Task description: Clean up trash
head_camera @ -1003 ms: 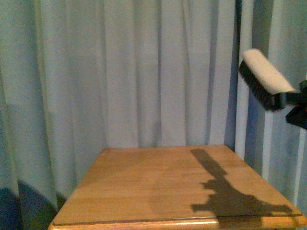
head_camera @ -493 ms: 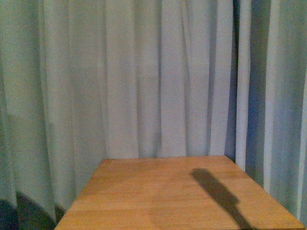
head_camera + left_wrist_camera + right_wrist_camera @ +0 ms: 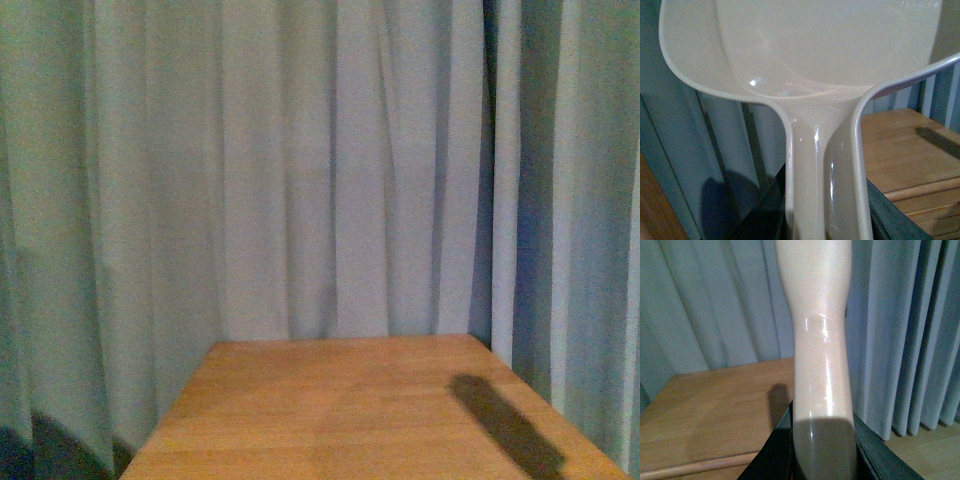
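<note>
Your front view shows a bare wooden worktop (image 3: 340,400) with a pale grey-green curtain (image 3: 300,170) hanging in folds behind it. The curtain meets the worktop's far edge and falls past its left and right edges. A long dark shadow (image 3: 505,425) slants across the worktop's right side, close to the right edge. Neither arm appears in this view.

In your left wrist view, the left pincer (image 3: 825,222) is closed around the stem of a cream dustpan (image 3: 805,50). The wide scoop fills the upper frame. The worktop lies beyond the dustpan and to its right, running up to the stem's outline, with its left corner and side edge hidden.

In your right wrist view, the right pincer (image 3: 822,452) clamps a cream handle (image 3: 817,340) between its dark jaws. The handle is raised above the worktop's near edge, by a corner. Past that corner there is open light floor (image 3: 925,450) running to the curtain.

No view shows the tissue wad, so you cannot tell where it lies.
</note>
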`<state>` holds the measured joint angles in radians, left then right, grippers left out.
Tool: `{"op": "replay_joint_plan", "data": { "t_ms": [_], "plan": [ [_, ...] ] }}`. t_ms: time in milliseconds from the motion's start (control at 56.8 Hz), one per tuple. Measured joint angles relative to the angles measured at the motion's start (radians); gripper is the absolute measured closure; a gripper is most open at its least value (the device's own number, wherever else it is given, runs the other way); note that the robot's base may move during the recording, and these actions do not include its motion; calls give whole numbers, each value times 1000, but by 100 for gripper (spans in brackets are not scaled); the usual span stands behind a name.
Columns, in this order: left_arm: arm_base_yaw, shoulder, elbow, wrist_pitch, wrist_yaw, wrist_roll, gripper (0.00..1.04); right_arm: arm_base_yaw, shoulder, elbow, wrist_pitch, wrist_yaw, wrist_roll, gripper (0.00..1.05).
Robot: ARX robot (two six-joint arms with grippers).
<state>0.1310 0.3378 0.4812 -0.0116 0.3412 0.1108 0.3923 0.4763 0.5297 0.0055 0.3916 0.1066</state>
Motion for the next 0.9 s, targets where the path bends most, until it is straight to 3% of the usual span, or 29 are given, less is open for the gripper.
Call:
{"op": "replay_joint_plan", "data": {
  "t_ms": [898],
  "plan": [
    [-2, -3, -5, 0, -1, 0, 79, -5, -6, -1, 0, 1, 10, 85]
  ]
}}
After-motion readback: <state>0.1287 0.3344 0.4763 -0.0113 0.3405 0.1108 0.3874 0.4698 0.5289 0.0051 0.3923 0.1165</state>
